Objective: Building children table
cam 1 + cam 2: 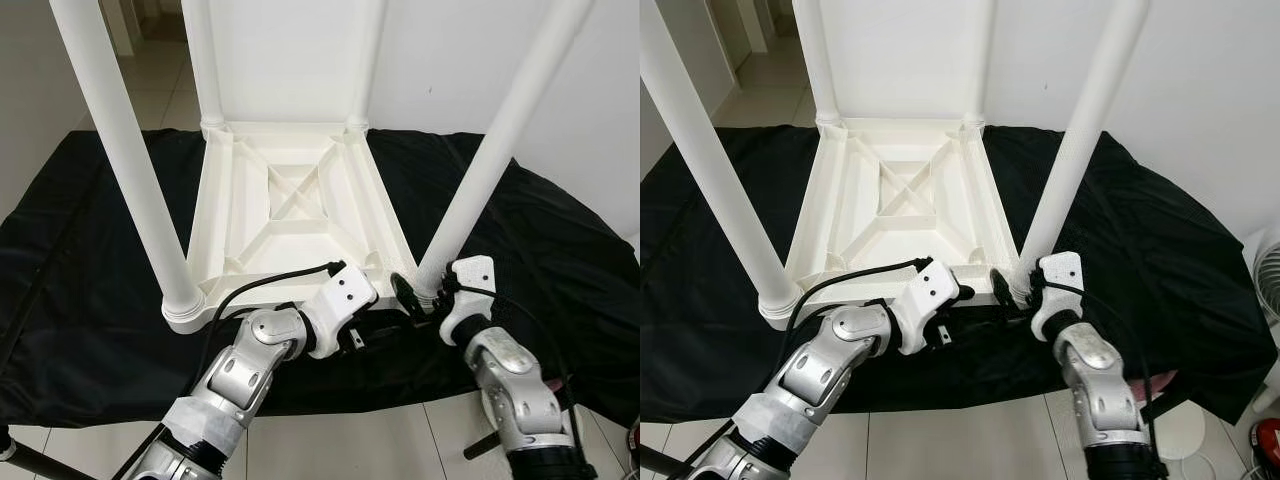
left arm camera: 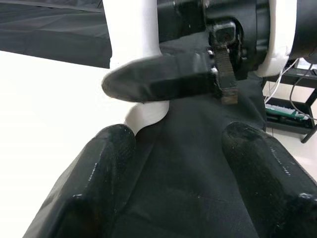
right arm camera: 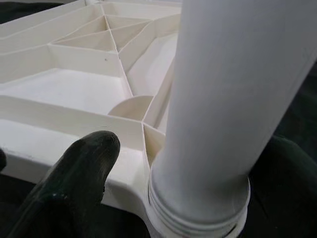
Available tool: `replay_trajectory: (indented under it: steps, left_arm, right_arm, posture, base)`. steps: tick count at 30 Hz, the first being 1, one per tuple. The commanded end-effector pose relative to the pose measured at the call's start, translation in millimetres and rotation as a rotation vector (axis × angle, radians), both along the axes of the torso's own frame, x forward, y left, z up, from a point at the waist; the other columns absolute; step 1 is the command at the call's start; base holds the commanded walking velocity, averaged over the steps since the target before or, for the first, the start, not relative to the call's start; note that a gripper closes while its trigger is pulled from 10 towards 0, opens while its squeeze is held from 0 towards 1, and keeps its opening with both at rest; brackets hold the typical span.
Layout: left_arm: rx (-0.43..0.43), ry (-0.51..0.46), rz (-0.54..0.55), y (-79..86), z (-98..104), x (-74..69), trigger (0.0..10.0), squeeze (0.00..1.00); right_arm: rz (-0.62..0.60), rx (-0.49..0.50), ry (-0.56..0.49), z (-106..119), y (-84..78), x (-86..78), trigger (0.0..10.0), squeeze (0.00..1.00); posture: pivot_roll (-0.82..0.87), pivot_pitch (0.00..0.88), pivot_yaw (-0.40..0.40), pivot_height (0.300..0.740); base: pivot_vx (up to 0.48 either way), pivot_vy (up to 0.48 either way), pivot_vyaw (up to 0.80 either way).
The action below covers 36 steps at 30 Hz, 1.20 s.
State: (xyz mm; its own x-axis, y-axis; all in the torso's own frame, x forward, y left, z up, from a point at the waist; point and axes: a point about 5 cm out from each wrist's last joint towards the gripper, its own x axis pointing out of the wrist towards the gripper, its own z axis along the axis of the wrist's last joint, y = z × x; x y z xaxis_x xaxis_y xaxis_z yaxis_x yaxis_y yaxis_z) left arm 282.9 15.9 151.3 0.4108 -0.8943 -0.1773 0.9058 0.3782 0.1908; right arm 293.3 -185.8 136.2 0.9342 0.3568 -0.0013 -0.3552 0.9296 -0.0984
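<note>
Table (image 1: 290, 215) upside down, that is what sits here: a small white plastic one, lying on its top on a black cloth (image 1: 80, 290) spread over a raised work table. Its four round legs point up. Two far legs stand by the white wall (image 1: 440, 60), and two near legs lean a little outward. The near left leg (image 1: 120, 150) and the near right leg (image 1: 500, 140) are long, smooth tubes, each with its long way running from the upturned table top up. The underside of the table shows a frame of ribs with a cross in the middle.

The right gripper (image 1: 420, 295) is at the bottom of the near right leg, where the leg screws into the corner. In the right wrist view one black finger (image 3: 74, 178) sits on one side of the leg and the other on the far side, so the fingers are spread around the leg; whether they press on it I cannot tell.

The left gripper (image 2: 183, 173) is low by the near edge of the table, over the black cloth, pointing toward the right gripper. Its two fingers stand wide apart with nothing between them.
</note>
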Motion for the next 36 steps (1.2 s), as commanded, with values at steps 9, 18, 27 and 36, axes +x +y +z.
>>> replay_trajectory:
  steps: [9,18,27,36]
  left_arm:
    - [0.018,0.000,0.004,-1.1,-1,2.4,10.0,0.00]
    - [0.016,-0.002,0.007,-1.1,1,3.1,10.0,0.00]
    - [0.012,0.003,0.014,-0.7,0,2.4,10.0,0.00]
    - [0.010,0.007,0.008,-2.5,0,2.3,10.0,0.00]
  right_arm:
    - [0.093,-0.080,0.002,0,-1.7,19.7,10.0,0.00]
    - [0.187,-0.165,0.021,-6,8.9,35.3,0.0,0.00]
    - [0.184,-0.171,0.058,-16,0.8,30.7,0.0,0.00]
    - [0.077,-0.063,0.034,-9,5.3,33.5,10.0,0.00]
  posture:
    - [0.01,0.015,-0.011,0.740]
    - [0.02,0.026,-0.011,0.740]
    - [0.01,0.040,-0.011,0.740]
    - [0.00,0.046,-0.010,0.740]
  base:
    - [0.000,0.000,0.00]
    - [0.000,0.000,0.00]
    - [0.000,0.000,0.00]
    - [0.000,0.000,0.00]
